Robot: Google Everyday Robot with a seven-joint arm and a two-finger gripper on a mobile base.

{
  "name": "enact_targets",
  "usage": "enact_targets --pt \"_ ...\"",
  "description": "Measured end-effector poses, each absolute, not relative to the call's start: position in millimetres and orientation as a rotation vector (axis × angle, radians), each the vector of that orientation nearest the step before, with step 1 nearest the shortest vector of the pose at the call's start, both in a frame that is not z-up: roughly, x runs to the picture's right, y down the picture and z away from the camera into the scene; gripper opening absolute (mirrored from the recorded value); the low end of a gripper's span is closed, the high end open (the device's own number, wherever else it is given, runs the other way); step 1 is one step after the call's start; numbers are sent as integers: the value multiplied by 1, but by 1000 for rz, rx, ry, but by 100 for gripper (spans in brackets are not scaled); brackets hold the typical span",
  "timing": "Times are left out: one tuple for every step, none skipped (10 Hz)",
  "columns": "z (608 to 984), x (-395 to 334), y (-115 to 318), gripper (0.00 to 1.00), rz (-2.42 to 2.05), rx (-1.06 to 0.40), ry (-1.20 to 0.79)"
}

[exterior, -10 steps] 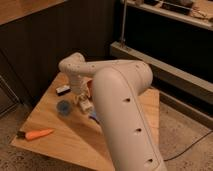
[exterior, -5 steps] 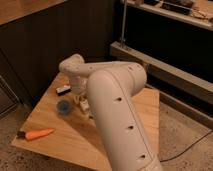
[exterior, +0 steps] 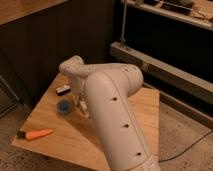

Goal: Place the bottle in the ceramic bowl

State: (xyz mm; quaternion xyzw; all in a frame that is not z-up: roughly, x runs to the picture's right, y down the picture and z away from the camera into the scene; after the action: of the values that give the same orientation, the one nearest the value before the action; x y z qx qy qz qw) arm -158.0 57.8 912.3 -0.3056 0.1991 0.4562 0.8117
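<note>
My big white arm (exterior: 112, 115) fills the middle of the camera view and reaches down over the wooden table (exterior: 55, 145). The gripper (exterior: 80, 106) hangs low over the table, just right of a round blue cup (exterior: 64, 106), and the arm hides most of it. A pale cream shape at the gripper could be the bottle, but I cannot tell for sure. The reddish-brown ceramic bowl is out of sight, probably behind the arm.
An orange carrot (exterior: 37, 134) lies near the table's front left corner. A small white-topped block with a black side lies at the back left, behind the cup. A dark wall and a metal shelf rail (exterior: 160, 65) stand behind the table. A cable runs on the floor at right.
The arm has swung slightly and now covers more of the gripper; the reddish-marked cream thing seen beside it earlier is mostly hidden. Cup and carrot have not moved.
</note>
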Motion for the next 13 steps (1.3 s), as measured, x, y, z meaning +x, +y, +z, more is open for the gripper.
enact_targets --pt "913 -160 57 65 974 -652 424" --pt "913 -162 54 65 974 -650 421" --pt "912 -164 51 65 975 -648 418" --pt "911 -165 48 65 975 -646 415" --pt "909 -166 46 65 976 -644 412" --pt "908 -166 45 65 975 -643 412" --pt "908 -166 45 65 974 -643 414" --pt "907 -165 45 65 974 -643 416" --pt "909 -163 47 65 977 -645 422" --pt "909 -163 49 65 977 -647 425" --pt "911 -162 51 65 978 -650 429" --pt "913 -162 52 65 979 -652 433" --pt "916 -162 53 65 977 -654 435"
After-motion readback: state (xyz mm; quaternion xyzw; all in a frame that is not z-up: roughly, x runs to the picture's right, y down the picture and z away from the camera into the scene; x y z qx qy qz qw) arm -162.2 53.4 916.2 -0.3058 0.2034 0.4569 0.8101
